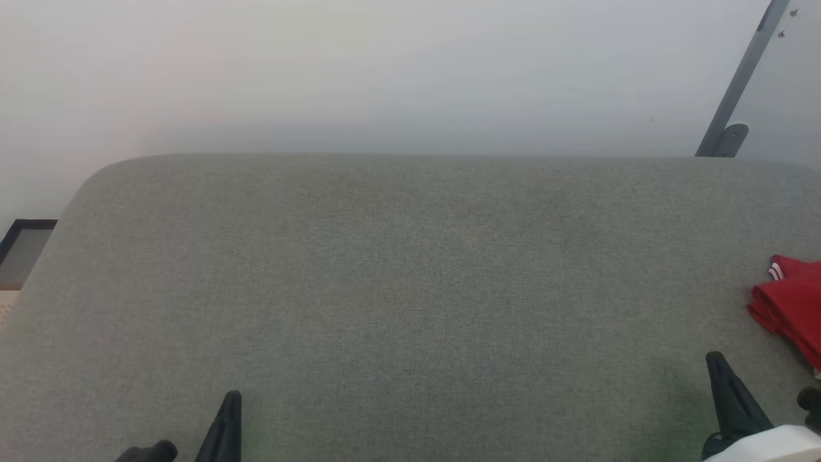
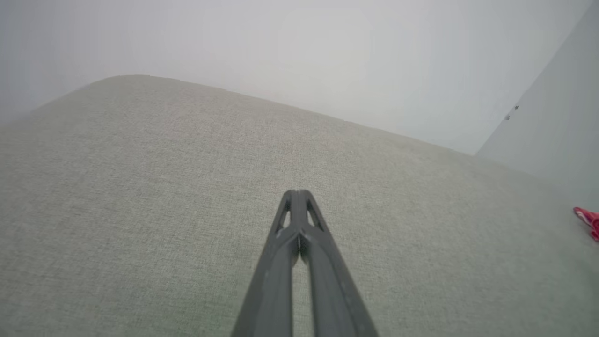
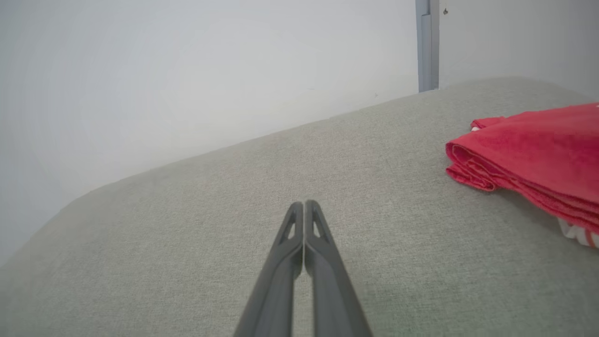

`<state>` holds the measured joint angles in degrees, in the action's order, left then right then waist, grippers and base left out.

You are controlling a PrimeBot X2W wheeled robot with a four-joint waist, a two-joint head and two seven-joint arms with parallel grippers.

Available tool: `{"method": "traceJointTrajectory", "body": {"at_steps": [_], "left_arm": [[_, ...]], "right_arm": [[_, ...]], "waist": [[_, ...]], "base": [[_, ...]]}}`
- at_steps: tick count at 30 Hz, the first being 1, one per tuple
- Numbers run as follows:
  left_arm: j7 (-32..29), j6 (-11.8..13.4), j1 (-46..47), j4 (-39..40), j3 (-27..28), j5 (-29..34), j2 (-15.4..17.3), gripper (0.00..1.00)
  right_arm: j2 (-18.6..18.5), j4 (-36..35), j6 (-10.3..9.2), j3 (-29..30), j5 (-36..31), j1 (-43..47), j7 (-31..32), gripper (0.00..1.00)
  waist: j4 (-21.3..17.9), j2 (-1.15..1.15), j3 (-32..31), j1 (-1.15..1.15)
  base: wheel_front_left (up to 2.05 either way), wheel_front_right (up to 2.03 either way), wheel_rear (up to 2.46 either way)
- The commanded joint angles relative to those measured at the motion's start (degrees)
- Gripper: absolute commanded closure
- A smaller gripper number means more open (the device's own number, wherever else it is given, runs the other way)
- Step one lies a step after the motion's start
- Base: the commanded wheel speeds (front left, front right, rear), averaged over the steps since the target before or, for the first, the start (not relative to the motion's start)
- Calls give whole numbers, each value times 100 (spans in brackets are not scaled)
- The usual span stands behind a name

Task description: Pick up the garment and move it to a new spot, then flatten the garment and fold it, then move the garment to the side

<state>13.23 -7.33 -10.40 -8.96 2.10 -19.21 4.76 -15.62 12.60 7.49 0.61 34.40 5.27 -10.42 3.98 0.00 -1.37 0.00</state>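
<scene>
Left gripper (image 2: 298, 193) and right gripper (image 3: 304, 204) are both pinched tight, with nothing in them. The garment (image 3: 533, 145) is red and folded in a stack, with a bit of white stripe peeking out. It lies on the grey cushion (image 1: 410, 289), by the right gripper.

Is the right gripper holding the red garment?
No, the right gripper is shut empty, and the folded garment lies apart from it.

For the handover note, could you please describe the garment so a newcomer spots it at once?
Start from the wide grey fabric surface. On its right side, past the right pincer, lies the garment, folded in layers. It alone is bright red, with white stripe trim.
</scene>
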Motion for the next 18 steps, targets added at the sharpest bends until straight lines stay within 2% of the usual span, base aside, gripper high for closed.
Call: {"method": "traceJointTrajectory", "body": {"at_steps": [1,18], "left_arm": [[-50,0,169,67,26,-280,16,100],[-457,-5,529,-75,83,-1918,1,100]], "right_arm": [[-8,-81,0,69,212,-174,56,100],[279,-38,0,190,1481,-412,429,100]], "waist": [[-5,0,2,0],[-62,0,24,0]], "base": [[0,0,0],[0,0,0]]}}
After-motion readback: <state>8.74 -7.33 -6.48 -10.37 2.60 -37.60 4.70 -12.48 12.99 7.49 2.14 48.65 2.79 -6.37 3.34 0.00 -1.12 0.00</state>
